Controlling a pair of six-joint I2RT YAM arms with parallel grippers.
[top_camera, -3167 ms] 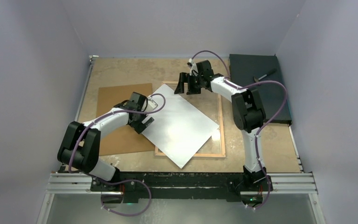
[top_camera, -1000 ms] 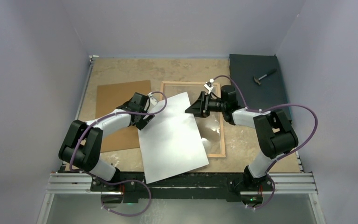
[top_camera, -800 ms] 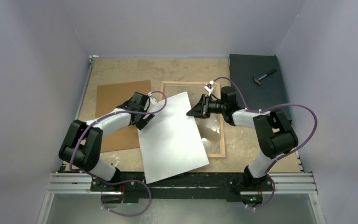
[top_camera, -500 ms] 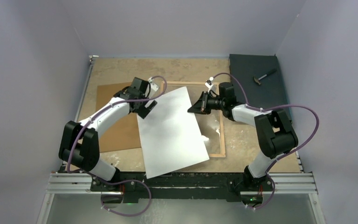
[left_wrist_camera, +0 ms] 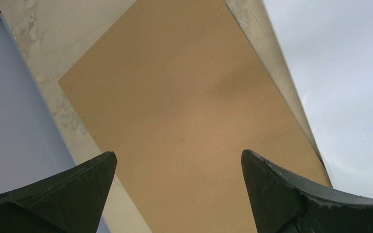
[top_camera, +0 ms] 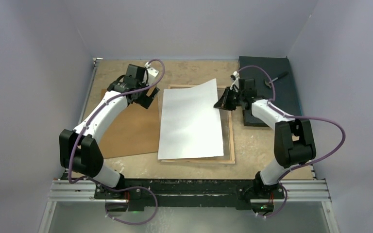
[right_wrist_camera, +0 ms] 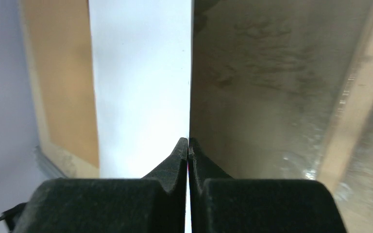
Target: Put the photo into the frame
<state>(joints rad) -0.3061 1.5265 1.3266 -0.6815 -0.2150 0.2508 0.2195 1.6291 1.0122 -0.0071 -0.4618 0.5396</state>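
Right gripper (top_camera: 222,104): pinched tight on the far right edge of the photo (top_camera: 192,121), with no gap between the fingertips in the wrist view. Left gripper (top_camera: 147,101): spread wide, holding nothing, poised above the brown backing board (top_camera: 131,131) just left of the photo.

Around both: a mottled beige table (top_camera: 194,70), scuffed and stained, closed in by plain pale lilac-grey walls on three sides. Along the near edge, an aluminium rail (top_camera: 77,190) at the arm bases. In the far right corner, a black slab (top_camera: 284,92) with a small hammer-like tool (top_camera: 279,76) on top.

Photo: white back up, plain and unmarked, with a soft sheen near the middle. Laid over the frame (top_camera: 199,160) and turned slightly out of square with it, the far right corner lifted at the pinch. Nearly as large as the frame. Frame flat on the table, with light wood-coloured rails exposed along the near side, the right side and part of the far side.

Hidden or unclear:
- Printed face of the photo: turned down, not visible.
- Left rail of the frame: covered by the photo.
- Part of the black slab: behind the right forearm.
- Contact between the photo's near edge and the frame: cannot tell.
- Surface inside the frame opening in the right wrist view, glazing or bare table: cannot tell which.
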